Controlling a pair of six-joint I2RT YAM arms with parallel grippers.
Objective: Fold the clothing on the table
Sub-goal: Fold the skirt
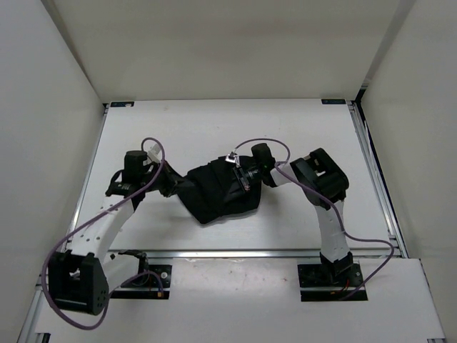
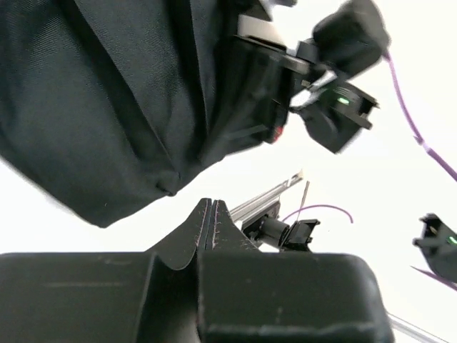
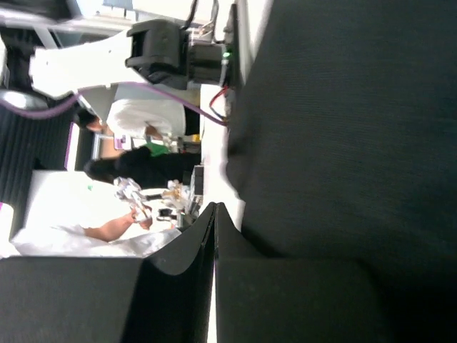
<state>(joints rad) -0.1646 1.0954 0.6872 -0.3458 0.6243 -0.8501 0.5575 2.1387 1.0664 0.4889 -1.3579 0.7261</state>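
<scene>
Counting one black garment [image 1: 218, 193] and one white table [image 1: 214, 128]. Counting two robot arms: left arm [image 1: 107, 229], right arm [image 1: 330, 214]. Counting two grippers, one per arm: left gripper [image 1: 173, 189], right gripper [image 1: 239, 177]. Counting two fingers [image 2: 178, 243] on each gripper in the wrist views. Counting two purple cables: left cable [image 1: 61, 246], right cable [image 1: 371, 241]. Counting two black base plates: left plate [image 1: 146, 280], right plate [image 1: 332, 282]. Counting three white enclosure walls: left wall [image 1: 43, 143], back wall [image 1: 228, 50], right wall [image 1: 421, 143].

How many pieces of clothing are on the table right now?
1: the clothing, a bunched black heap near the middle of the table, between the left gripper and the right gripper. Its folds could hide something smaller.
</scene>
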